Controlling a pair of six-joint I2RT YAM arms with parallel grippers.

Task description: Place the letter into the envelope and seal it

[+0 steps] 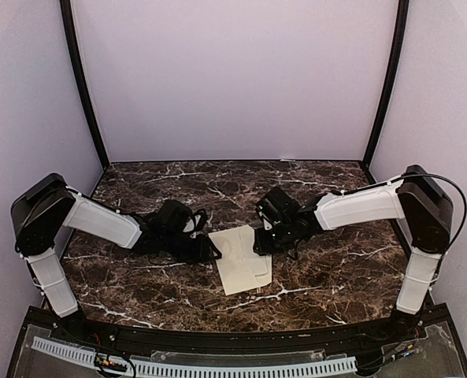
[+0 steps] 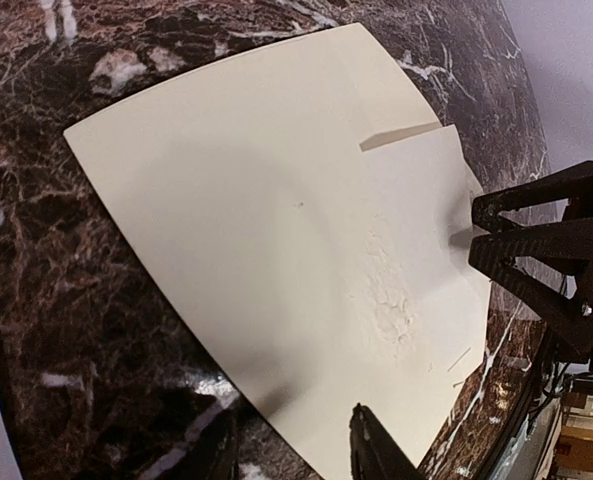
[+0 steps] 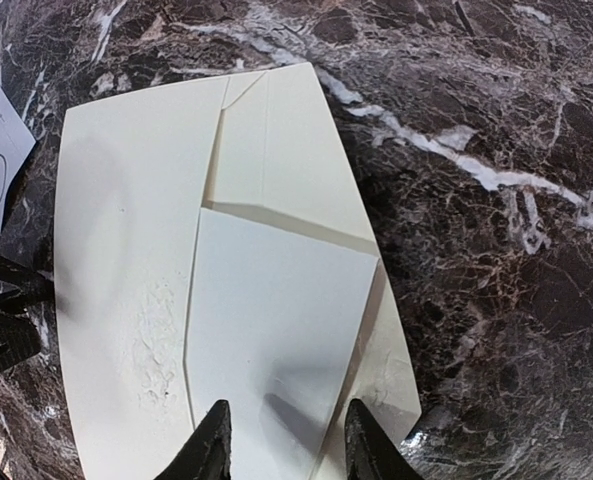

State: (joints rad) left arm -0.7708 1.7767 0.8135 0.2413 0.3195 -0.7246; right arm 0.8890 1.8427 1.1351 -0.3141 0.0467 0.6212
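Two black two-finger grippers are seen meeting over one plain cream paper envelope [image 1: 241, 260], which is laid flat near the middle of a dark brown, white-veined marble tabletop [image 1: 335, 268]. One small white card printed with circles [image 3: 1, 140] is seen on the marble just beside the envelope's far corner.

The envelope's pointed flap [image 3: 281, 140] is opened out flat. Below it, one paler plain panel [image 3: 276, 330] is laid across the envelope's right half. No border or text is shown on this panel, so it cannot be told whether it is the letter. What is inside the envelope cannot be made out either. A rough, scuffed patch [image 3: 156, 340] is seen on the cream face.

The right gripper [image 3: 286, 415] is held low over the panel's near edge. Its fingers are spread apart and nothing is pinched between them. The left gripper [image 1: 209, 250] is placed at the envelope's opposite edge. Only one of its fingers is clearly shown from its own wrist, but it is partly open.
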